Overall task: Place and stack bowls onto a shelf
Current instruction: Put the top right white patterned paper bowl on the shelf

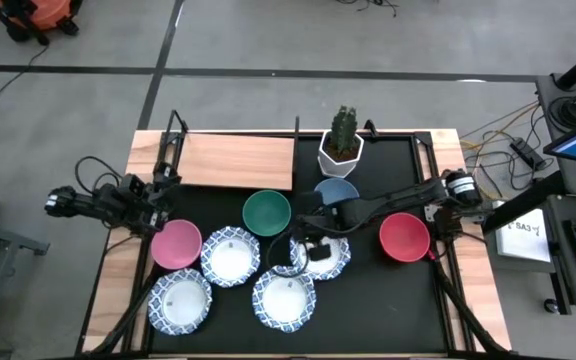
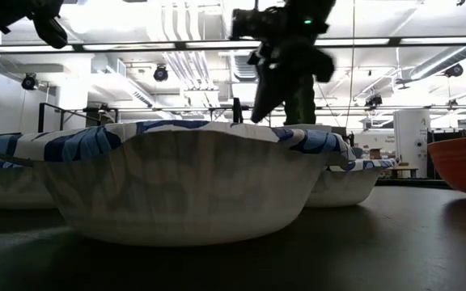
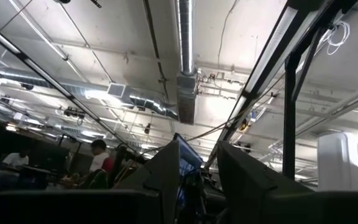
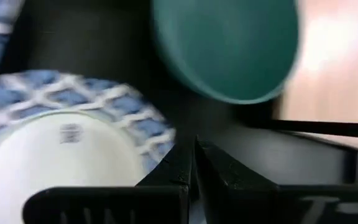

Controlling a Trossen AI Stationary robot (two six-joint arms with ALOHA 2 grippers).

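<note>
No bowl is yet held: the right gripper (image 1: 290, 249), fingers closed and empty, is poised beside a patterned bowl (image 1: 320, 255), and must be opened before a grasp; the left gripper's (image 1: 160, 192) state cannot be told.

The light-brown wooden shelf board (image 1: 238, 160) lies bare. A cactus in a white hexagonal pot (image 1: 341, 148) stands just beside it, round green bowl (image 1: 267, 212) near its front edge

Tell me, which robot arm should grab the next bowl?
Probably the right. Its hand hangs in the middle of the table over a white bowl with a blue-patterned rim, fingers together, with the round green bowl close by. The left hand waits at the table's left edge, its camera pointing at the ceiling.
</note>
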